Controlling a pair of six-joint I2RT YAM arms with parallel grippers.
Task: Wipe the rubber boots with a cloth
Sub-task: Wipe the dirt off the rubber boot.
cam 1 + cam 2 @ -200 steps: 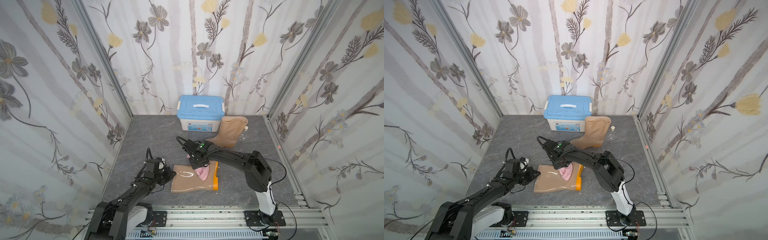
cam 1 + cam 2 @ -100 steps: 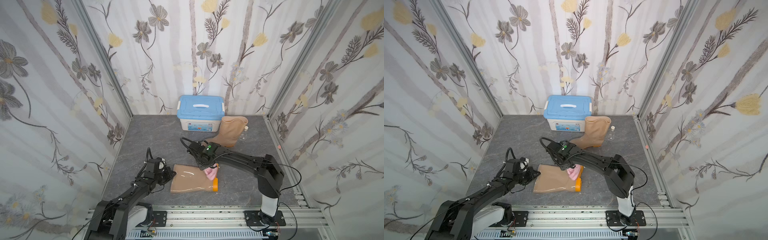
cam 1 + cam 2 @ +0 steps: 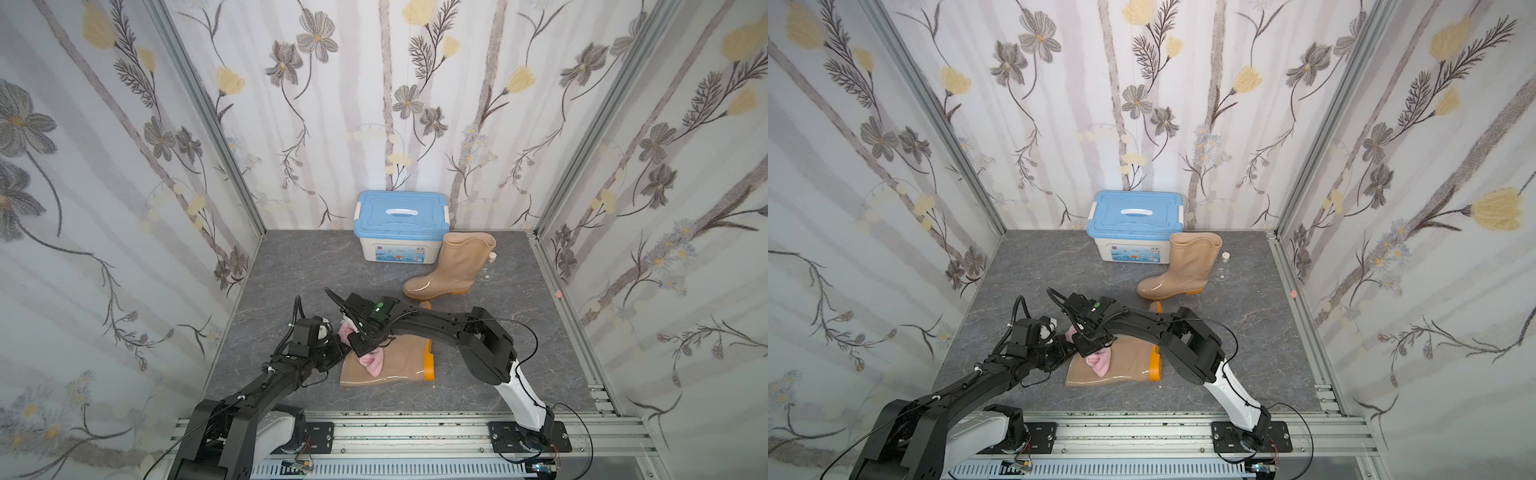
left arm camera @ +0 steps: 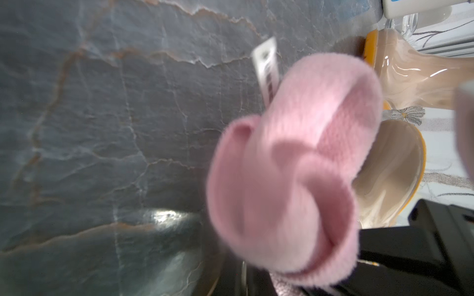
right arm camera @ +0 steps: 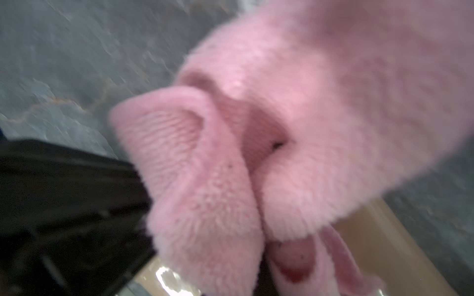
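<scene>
One tan rubber boot lies on its side on the grey floor, its orange sole to the right. My right gripper hangs over the shaft near the opening, shut on the pink cloth, which drapes onto the boot. The cloth fills the right wrist view, and the cloth blocks much of the left wrist view. My left gripper is shut at the rim of the lying boot's opening; its jaws are hidden. The other boot stands upright at the back right.
A blue-lidded box stands against the back wall, next to the upright boot. A small clear bottle stands just right of that boot. Patterned walls close in three sides, and a metal rail runs along the front.
The right gripper dragged the cloth right toward the orange sole, then back left along the shaft to near the opening. The left arm and both boots stayed put.
</scene>
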